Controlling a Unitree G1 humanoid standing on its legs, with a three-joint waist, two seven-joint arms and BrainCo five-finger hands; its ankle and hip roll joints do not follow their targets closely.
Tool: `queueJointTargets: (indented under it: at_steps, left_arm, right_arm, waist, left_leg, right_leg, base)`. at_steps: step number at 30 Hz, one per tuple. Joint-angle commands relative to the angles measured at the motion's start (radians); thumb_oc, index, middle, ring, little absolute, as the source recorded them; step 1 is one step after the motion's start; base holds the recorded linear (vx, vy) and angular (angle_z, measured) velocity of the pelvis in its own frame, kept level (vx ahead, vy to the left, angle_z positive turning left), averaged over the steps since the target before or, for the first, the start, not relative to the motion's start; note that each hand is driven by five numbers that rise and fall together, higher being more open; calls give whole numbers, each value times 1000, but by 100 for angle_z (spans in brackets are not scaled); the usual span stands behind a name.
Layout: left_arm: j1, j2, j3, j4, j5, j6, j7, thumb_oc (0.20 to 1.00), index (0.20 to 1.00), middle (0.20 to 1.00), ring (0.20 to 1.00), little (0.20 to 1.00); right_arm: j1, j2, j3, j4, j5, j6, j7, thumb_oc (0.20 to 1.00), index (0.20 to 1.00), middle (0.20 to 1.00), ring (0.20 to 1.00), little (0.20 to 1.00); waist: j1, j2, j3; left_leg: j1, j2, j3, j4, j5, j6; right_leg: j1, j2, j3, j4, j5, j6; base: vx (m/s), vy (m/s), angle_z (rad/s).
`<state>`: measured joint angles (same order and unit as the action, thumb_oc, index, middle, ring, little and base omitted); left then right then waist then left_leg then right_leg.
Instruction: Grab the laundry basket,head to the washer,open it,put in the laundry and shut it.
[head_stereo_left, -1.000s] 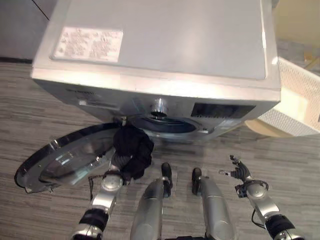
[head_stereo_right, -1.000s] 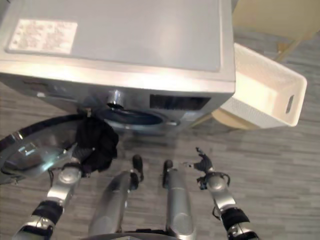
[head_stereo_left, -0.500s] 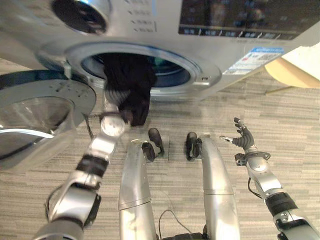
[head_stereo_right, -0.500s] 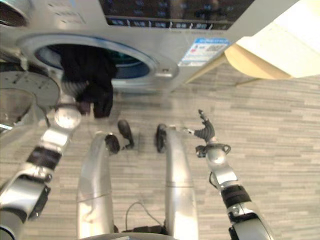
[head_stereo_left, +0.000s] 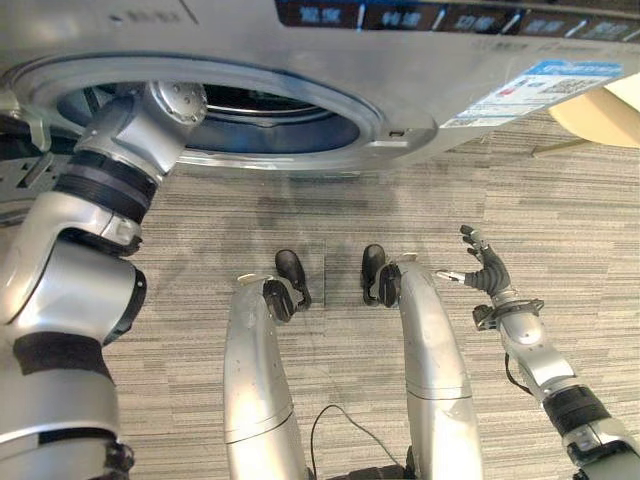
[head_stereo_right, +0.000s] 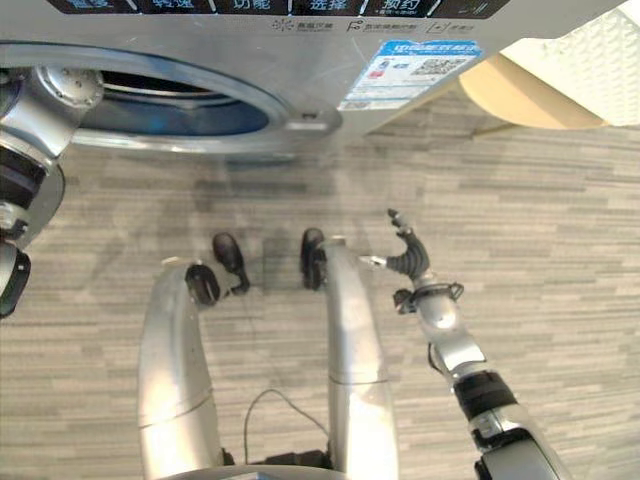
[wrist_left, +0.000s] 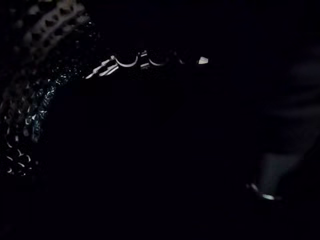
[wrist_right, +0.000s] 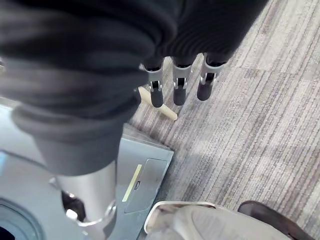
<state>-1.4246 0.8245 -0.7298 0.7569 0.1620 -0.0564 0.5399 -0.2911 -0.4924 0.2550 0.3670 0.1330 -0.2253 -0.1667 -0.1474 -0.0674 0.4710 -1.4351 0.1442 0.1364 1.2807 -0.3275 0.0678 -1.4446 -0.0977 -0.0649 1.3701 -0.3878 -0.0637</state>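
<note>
One arm reaches into the silver front-loading washer (head_stereo_left: 420, 90) — its hand's fingers are hidden, so grip can't be told. Best release the laundry deep inside; right hand (head_stereo_left: 485, 275) hangs spread over the floor.

A floor of grey wood-grain planks (head_stereo_left: 300, 200) with fine streaks running side to side covers the whole lower part of the head views, evenly lit with a soft darker patch close to the appliance front. At the upper right edge stands a pale tan rounded piece of furniture (head_stereo_right: 520, 95) with a slim light wooden leg (wrist_right: 159, 106) resting on the planks. The same streaked planks (wrist_right: 260, 120) show in the right wrist view, brightly lit.
</note>
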Motion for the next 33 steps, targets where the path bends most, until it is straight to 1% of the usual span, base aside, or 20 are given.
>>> queueJointTargets:
  at_steps: [1,2,4,5,8,12,13,16,17,19,20,21,22,23,24,27,29,30,31,33]
  left_arm:
    - [42,-1,4,57,71,-2,-65,1000,1000,1000,1000,1000]
    - [56,-12,-22,50,106,-15,-122,1000,1000,1000,1000,1000]
    - [99,-40,6,52,67,-35,-150,1000,1000,1000,1000,1000]
    - [102,-40,9,51,67,-35,-151,1000,1000,1000,1000,1000]
    - [166,-79,66,47,4,-51,-163,1000,1000,1000,1000,1000]
    - [347,-155,196,-45,-113,-70,-175,1000,1000,1000,1000,1000]
    - [353,-154,200,-50,-112,-69,-175,1000,1000,1000,1000,1000]
    - [600,-255,332,-200,-224,-94,-221,1000,1000,1000,1000,1000]
    - [664,-281,352,-227,-244,-96,-235,1000,1000,1000,1000,1000]
    - [788,-315,387,-259,-247,-93,-267,1000,1000,1000,1000,1000]
    - [895,-332,406,-287,-249,-90,-301,1000,1000,1000,1000,1000]
    - [942,-336,418,-297,-245,-91,-318,1000,1000,1000,1000,1000]
    - [1020,-345,441,-305,-242,-89,-335,1000,1000,1000,1000,1000]
    - [1059,-349,452,-299,-242,-88,-343,1000,1000,1000,1000,1000]
    - [1059,-349,452,-300,-242,-88,-343,1000,1000,1000,1000,1000]
    - [1167,-362,489,-269,-251,-88,-365,1000,1000,1000,1000,1000]
    - [1283,-396,536,-213,-269,-84,-389,1000,1000,1000,1000,1000]
    - [1283,-396,536,-213,-269,-84,-389,1000,1000,1000,1000,1000]
    - [1303,-404,546,-190,-273,-78,-394,1000,1000,1000,1000,1000]
    - [1346,-414,562,-145,-260,-74,-403,1000,1000,1000,1000,1000]
  right_arm:
    - [91,-15,33,-29,32,-32,9,1000,1000,1000,1000,1000]
    - [91,-20,34,-32,25,-28,21,1000,1000,1000,1000,1000]
    - [95,-19,32,-38,23,-27,29,1000,1000,1000,1000,1000]
    - [97,-21,33,-38,23,-27,29,1000,1000,1000,1000,1000]
    - [109,-17,30,-37,23,-25,30,1000,1000,1000,1000,1000]
    - [116,17,22,-11,-4,-5,9,1000,1000,1000,1000,1000]
    - [118,15,25,-11,-4,-5,8,1000,1000,1000,1000,1000]
    - [132,50,20,13,-32,28,-3,1000,1000,1000,1000,1000]
    - [134,57,16,21,-48,36,-8,1000,1000,1000,1000,1000]
    - [138,68,12,55,-65,60,-4,1000,1000,1000,1000,1000]
    - [144,70,2,82,-88,77,-1,1000,1000,1000,1000,1000]
    - [145,72,-3,96,-95,86,1,1000,1000,1000,1000,1000]
    - [152,71,-12,119,-106,94,4,1000,1000,1000,1000,1000]
    - [157,69,-13,133,-115,99,4,1000,1000,1000,1000,1000]
    - [157,69,-13,134,-115,99,4,1000,1000,1000,1000,1000]
    - [180,74,-29,175,-118,105,13,1000,1000,1000,1000,1000]
    - [215,92,-53,244,-115,108,18,1000,1000,1000,1000,1000]
    - [215,92,-53,245,-115,108,18,1000,1000,1000,1000,1000]
    - [219,97,-62,267,-115,112,20,1000,1000,1000,1000,1000]
    - [231,105,-76,312,-113,112,17,1000,1000,1000,1000,1000]
  waist:
    - [-29,41,-150]
    - [-25,41,-155]
    - [-21,38,-162]
    - [-22,40,-164]
    - [-16,39,-175]
    - [5,37,-190]
    - [3,39,-190]
    - [27,36,-199]
    - [34,34,-201]
    - [49,30,-207]
    - [60,27,-208]
    - [68,27,-210]
    - [76,27,-208]
    - [78,27,-205]
    - [78,26,-203]
    - [84,26,-205]
    - [95,25,-207]
    - [96,25,-206]
    - [96,22,-208]
    - [100,21,-217]
  left_leg:
    - [-58,-2,-84,-10,-1,-4]
    - [-58,-8,-88,-12,1,-5]
    - [-55,-13,-88,-17,5,-6]
    - [-55,-13,-88,-18,5,-6]
    - [-53,-18,-96,-22,9,-10]
    - [-30,-27,-109,-24,7,-14]
    - [-28,-27,-110,-25,7,-14]
    - [33,-30,-115,-56,11,-23]
    - [56,-29,-116,-73,13,-25]
    - [130,-24,-115,-143,26,-34]
    - [227,-24,-108,-230,43,-43]
    - [276,-30,-99,-281,56,-52]
    - [386,-43,-88,-388,86,-58]
    - [455,-52,-92,-460,110,-62]
    - [457,-52,-91,-462,111,-62]
    - [628,-69,-93,-634,164,-72]
    - [861,-89,-88,-850,224,-80]
    - [862,-89,-88,-851,225,-80]
    - [906,-94,-82,-909,269,-76]
    - [1008,-103,-73,-1001,292,-78]
  right_leg:
    - [2,12,39,-127,54,55]
    - [1,12,37,-128,53,54]
    - [2,13,35,-132,54,53]
    - [2,13,35,-132,54,53]
    - [6,16,35,-135,53,50]
    - [33,12,29,-124,33,40]
    - [36,12,29,-125,33,40]
    - [102,4,14,-150,26,35]
    - [127,3,8,-168,27,36]
    - [202,-3,-1,-238,28,36]
    - [291,-10,-12,-319,40,43]
    - [334,-8,-17,-362,47,47]
    - [434,-8,-34,-455,73,59]
    - [497,-7,-43,-507,91,66]
    - [500,-7,-44,-508,92,66]
    - [672,-4,-62,-674,151,86]
    - [904,-1,-80,-888,223,114]
    - [905,-1,-80,-888,223,114]
    - [950,-2,-91,-947,269,113]
    - [1041,2,-91,-1027,297,128]
  base:
    - [-3,-18,5]
    - [-4,-16,5]
    - [-3,-19,6]
    - [2,-22,10]
    - [-6,-39,6]
    - [-6,-45,4]
    - [-7,-25,8]
    - [-14,-25,12]
    - [-27,-5,9]
    - [-34,4,12]
    - [-25,6,16]
    - [-13,1,40]
    - [1,-9,47]
    - [-1,-11,45]
    - [23,-12,23]
    - [81,-4,16]
    - [182,18,7]
    - [63,21,0]
    - [0,0,0]
    - [120,41,7]
